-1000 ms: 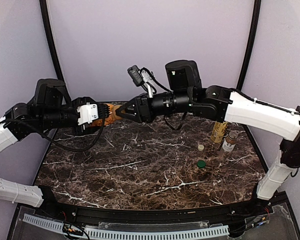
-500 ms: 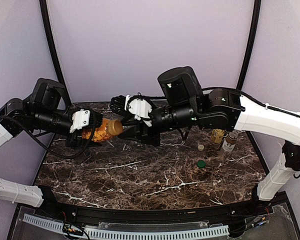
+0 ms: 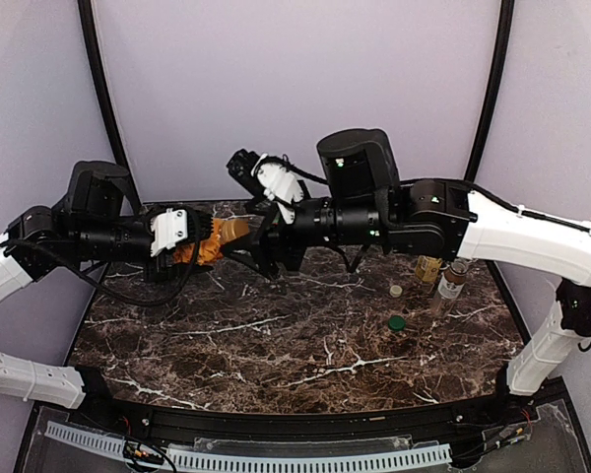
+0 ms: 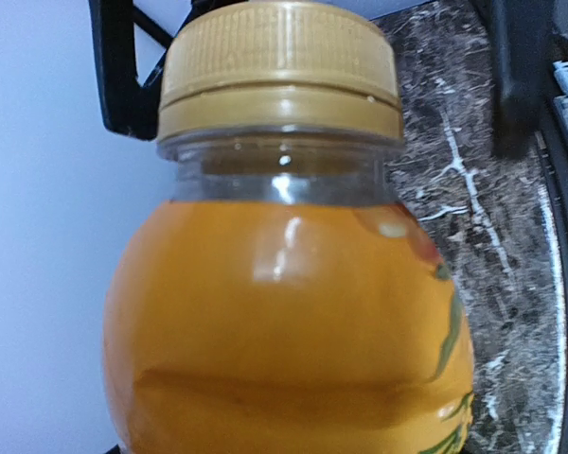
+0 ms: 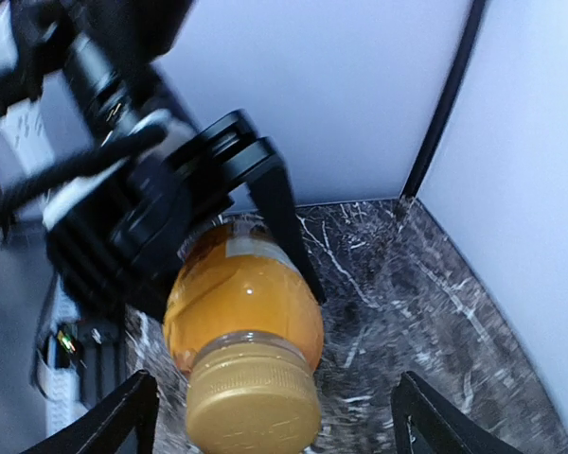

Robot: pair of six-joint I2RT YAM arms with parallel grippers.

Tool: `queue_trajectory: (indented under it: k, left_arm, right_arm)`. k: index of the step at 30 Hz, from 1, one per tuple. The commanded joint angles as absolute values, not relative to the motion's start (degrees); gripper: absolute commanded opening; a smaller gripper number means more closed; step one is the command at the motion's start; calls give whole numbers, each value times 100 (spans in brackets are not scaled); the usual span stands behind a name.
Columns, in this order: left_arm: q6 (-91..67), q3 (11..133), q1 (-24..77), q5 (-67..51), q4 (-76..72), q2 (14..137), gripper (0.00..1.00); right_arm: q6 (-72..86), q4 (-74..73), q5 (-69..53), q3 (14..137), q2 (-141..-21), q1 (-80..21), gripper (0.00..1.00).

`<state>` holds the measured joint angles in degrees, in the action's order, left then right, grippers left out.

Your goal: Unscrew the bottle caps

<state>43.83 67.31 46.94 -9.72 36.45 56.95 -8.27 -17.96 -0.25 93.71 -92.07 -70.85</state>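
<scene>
The left tool (image 3: 197,242) grasps the orange bottle (image 3: 209,240) sideways above the bench (image 3: 276,345) near its rear-left edge; the gold cap (image 5: 253,402) sits on, between the right tool's (image 3: 248,244) released, spread fingers; the green cap (image 3: 397,322) lies right of the table's centre.

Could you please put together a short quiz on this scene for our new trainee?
1. True or false: the gold cap sits on the orange bottle.
2. Which loose caps lie on the table? A: cream cap and green cap. B: two red caps. C: none.
3. Which holds the orange bottle, the left gripper or the right gripper?
Key: 1 true; 2 A; 3 the left gripper. The right gripper's jaws stand open on either side of the gold cap.
</scene>
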Motion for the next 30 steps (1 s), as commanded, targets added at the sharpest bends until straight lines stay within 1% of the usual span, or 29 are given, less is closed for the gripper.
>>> queue_trajectory:
  k: [1, 4, 6, 9, 13, 16, 24, 27, 30]
  left_arm:
    - [4823, 6378, 4702, 659, 2193, 5544, 21]
    - [5195, 6276, 4741, 1083, 1689, 5541, 21]
    - [5441, 6175, 4778, 1268, 1496, 5519, 21]
    - [5713, 5945, 4845, 1551, 1145, 5484, 21]
    - [6162, 5667, 4922, 1821, 683, 5452, 21]
    - [6286, 5606, 4947, 1921, 539, 5456, 21]
    - [6363, 5615, 4961, 1995, 313, 5462, 21]
    - [6387, 5603, 4961, 1993, 308, 5458, 21]
    - [6382, 5611, 4966, 1987, 308, 5458, 21]
  right_arm:
    - [2092, -578, -300, 8991, -8878, -6666, 88]
    - [3456, -169, -425, 8665, -8806, -6393, 87]
    - [3853, 152, -523, 8529, -8798, -6308, 84]
    - [4021, 219, -568, 8660, -8932, -6289, 84]
    - [4154, 206, -713, 8926, -9146, -6223, 87]
    - [4191, 228, -783, 9040, -9245, -6214, 87]
    - [4539, 281, -826, 8826, -9400, -6145, 87]
    - [4509, 307, -1002, 8969, -9516, -6131, 80]
    - [4473, 339, -1100, 9060, -9587, -6124, 69]
